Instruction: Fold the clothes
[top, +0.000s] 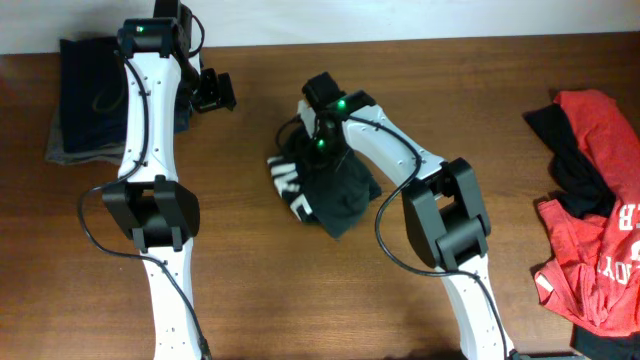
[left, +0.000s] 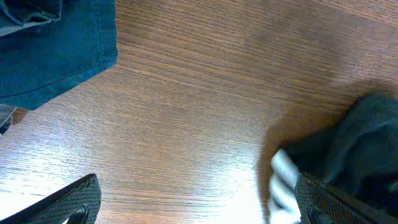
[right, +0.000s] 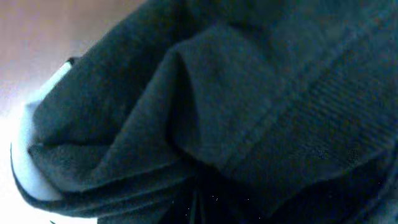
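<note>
The big worry is that the shirt ends up in a worse lump. The right fingers, hidden in the cloth at the end of the white right arm (top: 395, 150), are clenched on a bunch of the charcoal-black cotton T-shirt with white block letters (top: 330, 195); in the right wrist view the folds all run down to one pinch. With only that small pinch, a pull may drag the whole soft heap along the brown wooden bench (top: 250, 280) and not spread it, or the cloth may slip out. The left fingers (left: 74, 199) are wide apart and hold nothing; they hang over bare wood just beside the shirt. If they come in now they may grab many layers at once, since no clear edge or corner shows. The black shirt sits in the middle of the bench, crumpled, with thick soft folds and bits of white letters poking out on its left side. It looks floppy and will likely sag when lifted. A red T-shirt with white letters (top: 600, 250) lies rumpled at the right edge, well apart, not yet folded.
</note>
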